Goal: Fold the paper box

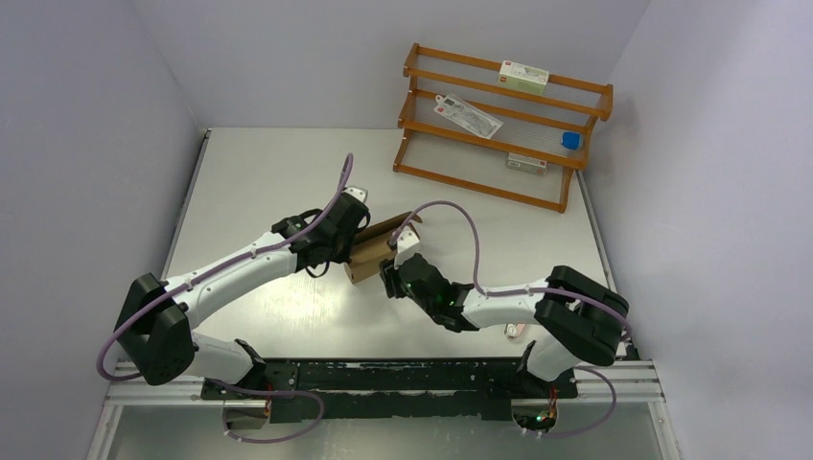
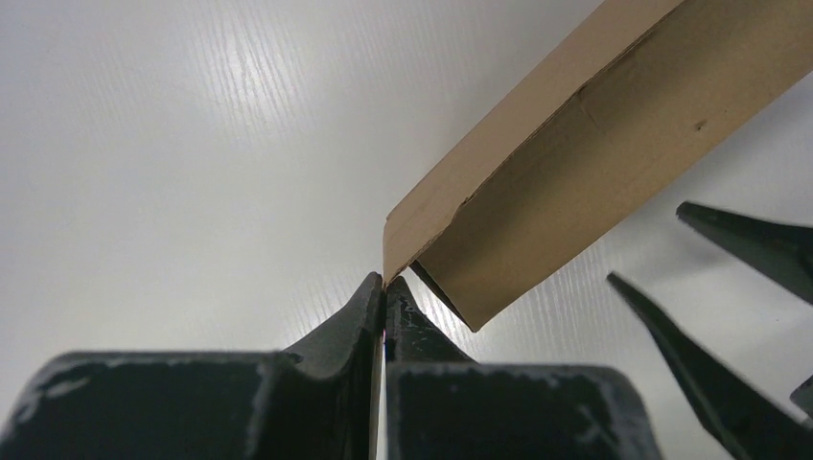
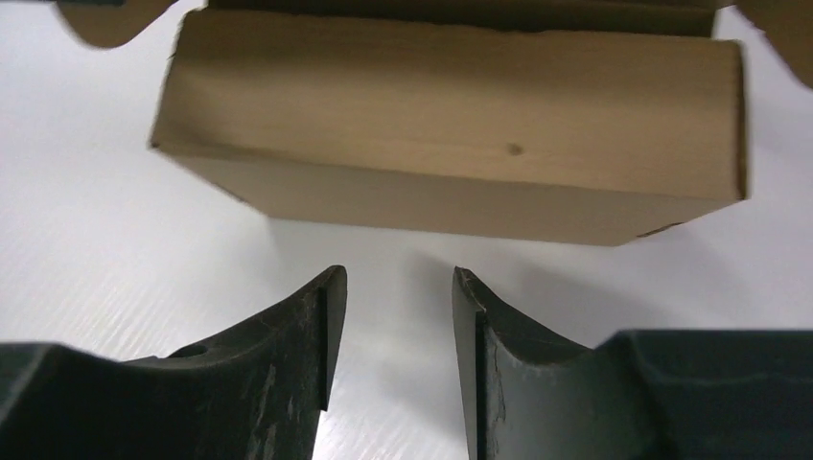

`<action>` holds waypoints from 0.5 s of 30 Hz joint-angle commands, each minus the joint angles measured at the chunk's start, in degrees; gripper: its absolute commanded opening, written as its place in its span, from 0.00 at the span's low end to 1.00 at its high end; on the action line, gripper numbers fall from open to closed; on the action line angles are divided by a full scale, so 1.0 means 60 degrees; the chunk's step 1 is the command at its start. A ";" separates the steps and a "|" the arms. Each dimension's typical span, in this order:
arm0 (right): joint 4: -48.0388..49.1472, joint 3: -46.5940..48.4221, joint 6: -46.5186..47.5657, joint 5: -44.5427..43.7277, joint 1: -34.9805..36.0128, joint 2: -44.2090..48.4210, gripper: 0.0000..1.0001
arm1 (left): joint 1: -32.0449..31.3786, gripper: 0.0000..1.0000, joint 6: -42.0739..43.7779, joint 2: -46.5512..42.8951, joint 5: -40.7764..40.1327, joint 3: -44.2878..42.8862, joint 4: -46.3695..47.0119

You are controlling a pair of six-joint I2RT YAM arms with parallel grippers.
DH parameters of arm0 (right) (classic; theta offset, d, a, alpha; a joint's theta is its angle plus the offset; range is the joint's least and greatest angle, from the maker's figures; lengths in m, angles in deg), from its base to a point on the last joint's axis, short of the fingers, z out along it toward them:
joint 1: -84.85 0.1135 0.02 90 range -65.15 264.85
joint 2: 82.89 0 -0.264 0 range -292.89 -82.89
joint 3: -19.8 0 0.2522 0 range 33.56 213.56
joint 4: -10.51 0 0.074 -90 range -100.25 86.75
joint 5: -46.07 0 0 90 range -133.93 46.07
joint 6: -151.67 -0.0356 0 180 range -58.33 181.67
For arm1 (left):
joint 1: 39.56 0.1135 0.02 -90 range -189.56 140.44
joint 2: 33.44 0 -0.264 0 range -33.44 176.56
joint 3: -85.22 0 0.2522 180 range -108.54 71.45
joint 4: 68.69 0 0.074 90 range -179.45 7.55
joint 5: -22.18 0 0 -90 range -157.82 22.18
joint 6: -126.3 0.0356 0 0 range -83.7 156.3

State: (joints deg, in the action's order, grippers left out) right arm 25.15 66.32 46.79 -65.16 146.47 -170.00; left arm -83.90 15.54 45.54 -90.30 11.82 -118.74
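Near the table's middle, position: paper box (image 1: 377,251) is held above the white table (image 1: 259,172), between the two arms.
Material: plain brown cardboard, unprinted, is showing a matt face with one small dark speck in the right wrist view.
Form: box (image 3: 451,105) is showing as a low rectangular block with crisp long edges. Rounded flap tips are poking out at its 10 and 2 o'clock corners.
Edge detail: a long panel of the box (image 2: 594,144) is slanting toward 2 o'clock in the left wrist view, its underside in shadow.
Left gripper (image 2: 385,280): reaching in from the box's 9 o'clock, it is pinching a thin cardboard edge between closed fingers.
Right gripper (image 3: 395,273): sitting at the box's 5 o'clock, its jaws are standing moderately apart, gripping nothing, just short of the box's side.
Background: wooden rack (image 1: 503,125) is leaning at 1 o'clock of the box, well apart.
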 commanded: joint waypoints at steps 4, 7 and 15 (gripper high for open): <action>0.1210 0.0624 0.0533 -0.0906 -0.0186 -0.1012 0.45 | 0.0054 0.05 0.0264 0.0082 0.0359 -0.0285 0.0092; 0.1620 0.0985 0.0661 -0.0816 -0.0165 -0.1483 0.43 | 0.0043 0.05 0.0397 0.0100 0.0561 -0.0256 0.0165; 0.0898 0.1770 0.0727 -0.0328 -0.0105 -0.1598 0.44 | 0.0036 0.05 0.0434 0.0306 0.0501 -0.0420 0.0001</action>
State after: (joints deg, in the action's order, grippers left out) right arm 30.62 74.82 50.47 -67.74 145.60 -180.60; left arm -83.86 17.53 46.42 -87.96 11.82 -118.37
